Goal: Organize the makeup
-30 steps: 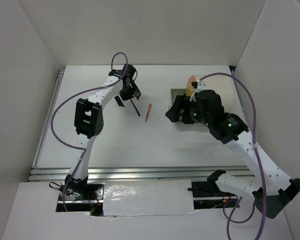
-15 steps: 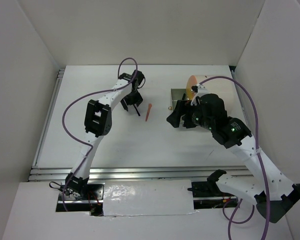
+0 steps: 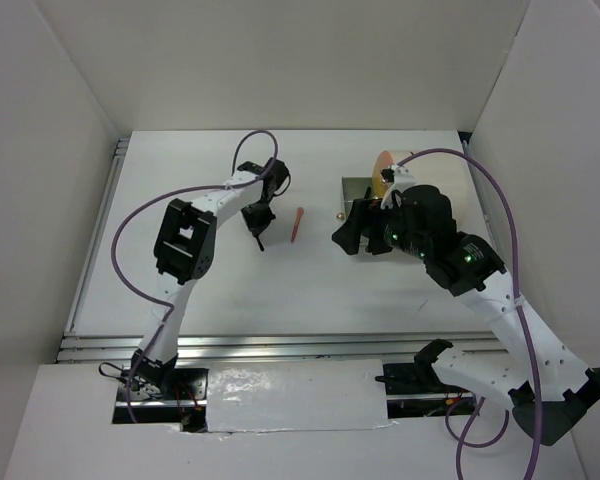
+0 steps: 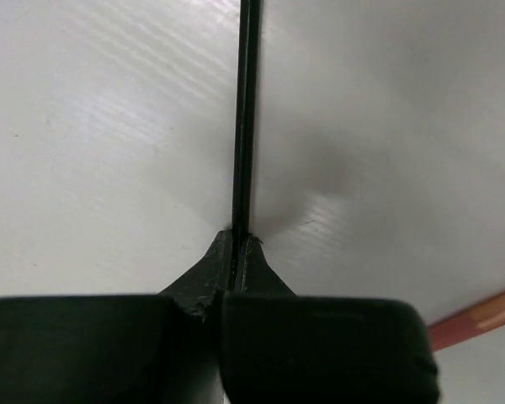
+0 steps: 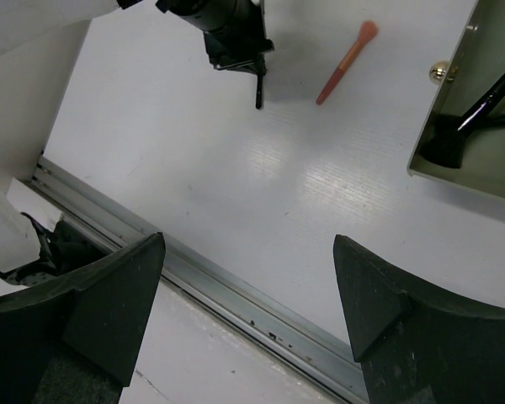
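1 thin, straight black stick [image 4: 246, 126] pinched in left claw [image 4: 238, 241].

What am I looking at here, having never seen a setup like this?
Two robot arms stand at the near edge of a white table. The overhead picture looks down on both; the other two come from a camera on each wrist, with its own fingers showing. The left gripper is shut on a thin black stick. The right gripper hangs open, holding nothing. An orange stick lies loose on the table. Near the right gripper sits an open box with a black brush inside.
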{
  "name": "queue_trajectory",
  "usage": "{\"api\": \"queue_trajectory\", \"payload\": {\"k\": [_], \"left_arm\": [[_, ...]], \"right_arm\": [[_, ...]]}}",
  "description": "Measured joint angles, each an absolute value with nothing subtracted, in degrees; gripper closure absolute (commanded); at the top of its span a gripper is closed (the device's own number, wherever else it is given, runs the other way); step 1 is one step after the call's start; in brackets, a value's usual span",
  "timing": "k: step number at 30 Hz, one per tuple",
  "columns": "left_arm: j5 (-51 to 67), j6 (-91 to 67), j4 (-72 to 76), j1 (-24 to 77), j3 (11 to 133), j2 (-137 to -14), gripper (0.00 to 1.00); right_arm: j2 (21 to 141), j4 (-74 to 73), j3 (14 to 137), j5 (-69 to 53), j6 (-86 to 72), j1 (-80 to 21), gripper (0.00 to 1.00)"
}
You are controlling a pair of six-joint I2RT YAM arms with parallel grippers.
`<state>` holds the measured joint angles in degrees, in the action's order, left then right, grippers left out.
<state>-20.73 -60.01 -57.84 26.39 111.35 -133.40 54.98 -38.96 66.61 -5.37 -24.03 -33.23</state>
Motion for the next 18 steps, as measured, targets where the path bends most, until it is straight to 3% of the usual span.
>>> {"api": "queue_trajectory", "payload": {"k": [11, 18], "left_arm": [[-12.2, -52.6, -38.6, 25.6, 82.0, -114.7, 1.00], [-4.2, -49.1, -36.8, 26.0, 75.2, -107.7, 1.00]], "right_arm": [[58.1, -36.2, 65.7, -9.3, -26.5, -33.1, 0.12], [60.9, -33.9, 65.1, -12.7, -28.9, -32.9, 0.12]]}}
